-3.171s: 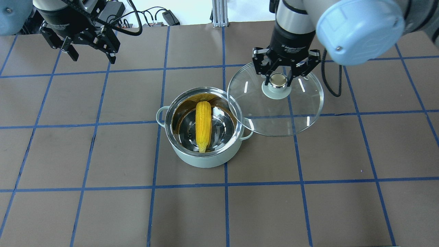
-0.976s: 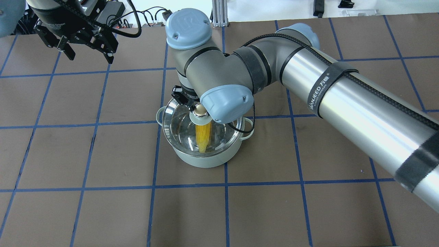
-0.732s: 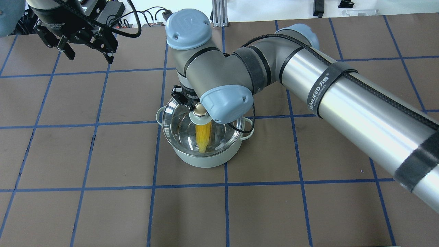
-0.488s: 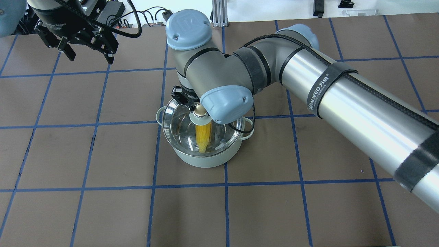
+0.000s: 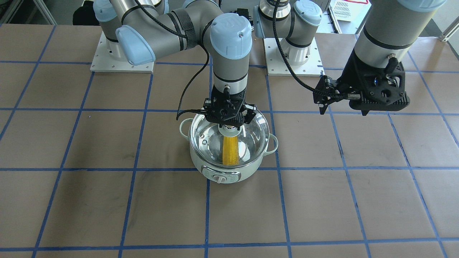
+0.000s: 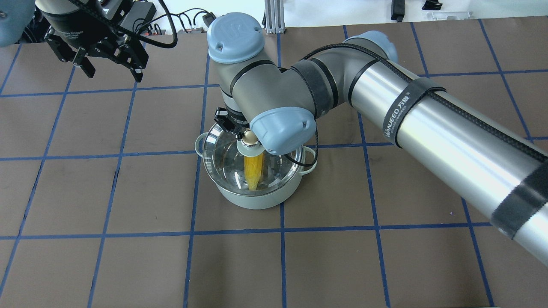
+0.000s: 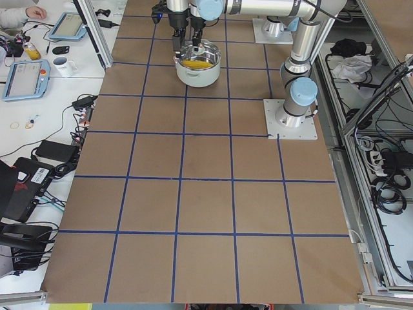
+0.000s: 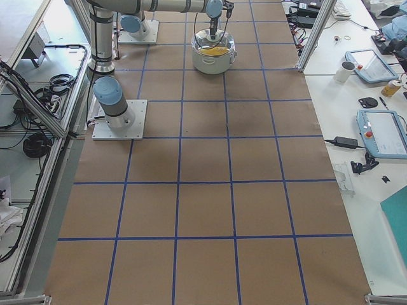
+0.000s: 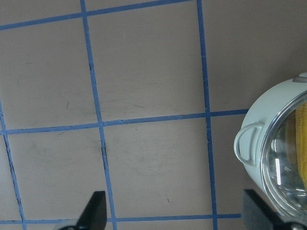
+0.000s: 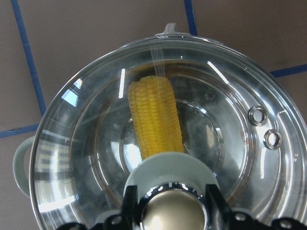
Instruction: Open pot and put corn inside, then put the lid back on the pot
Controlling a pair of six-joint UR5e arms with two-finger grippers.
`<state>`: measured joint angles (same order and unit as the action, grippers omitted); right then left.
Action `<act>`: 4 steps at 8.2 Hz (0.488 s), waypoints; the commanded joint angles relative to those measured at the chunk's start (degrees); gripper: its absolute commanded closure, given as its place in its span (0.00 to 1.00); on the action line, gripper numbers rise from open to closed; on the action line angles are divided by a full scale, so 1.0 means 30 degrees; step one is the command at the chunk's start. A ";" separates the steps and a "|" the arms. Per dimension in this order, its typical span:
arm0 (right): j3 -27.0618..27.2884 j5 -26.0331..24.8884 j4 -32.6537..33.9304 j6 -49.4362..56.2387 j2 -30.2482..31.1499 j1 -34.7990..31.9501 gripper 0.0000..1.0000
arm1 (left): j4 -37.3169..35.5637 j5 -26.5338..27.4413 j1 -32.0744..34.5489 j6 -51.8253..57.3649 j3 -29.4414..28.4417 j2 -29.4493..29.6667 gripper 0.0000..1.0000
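Lid (image 5: 248,132) moved from beside pot (image 5: 199,160) onto it, corn (image 5: 230,152) inside. Right claw (image 5: 230,125) still pinching lid; left claw (image 6: 114,73) spread, well off pot. Only release left.

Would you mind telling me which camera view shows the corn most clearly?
The right wrist-mounted view: the corn shows large through the lid, kernel rows sharp. Front-facing and overhead show it smaller; the side views show a yellow speck, the left wrist a sliver.

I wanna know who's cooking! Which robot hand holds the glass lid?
The right gripper, clamped on the knob of the clear glass dome lid on the mint-green pot; the left gripper hangs open, apart.
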<state>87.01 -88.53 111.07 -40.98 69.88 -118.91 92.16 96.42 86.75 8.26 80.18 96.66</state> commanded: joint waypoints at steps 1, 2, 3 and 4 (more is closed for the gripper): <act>0.0001 -0.0137 0.0007 0.0066 -0.0030 -0.0001 0.86 | 0.0043 0.0029 0.0000 -0.0001 0.0049 0.0005 0.00; 0.0001 -0.0224 0.0007 0.0066 -0.0059 -0.0001 0.86 | 0.0043 0.0029 0.0000 -0.0001 0.0049 0.0005 0.00; 0.0001 -0.0225 0.0007 0.0066 -0.0089 -0.0001 0.86 | 0.0043 0.0029 0.0000 -0.0001 0.0078 0.0034 0.00; 0.0001 -0.0196 0.0036 0.0037 -0.0089 -0.0001 0.86 | 0.0043 0.0000 0.0000 -0.0001 0.0108 0.0034 0.00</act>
<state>87.01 -89.11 111.10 -40.79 69.69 -118.92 92.28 96.49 86.75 8.26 80.37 96.73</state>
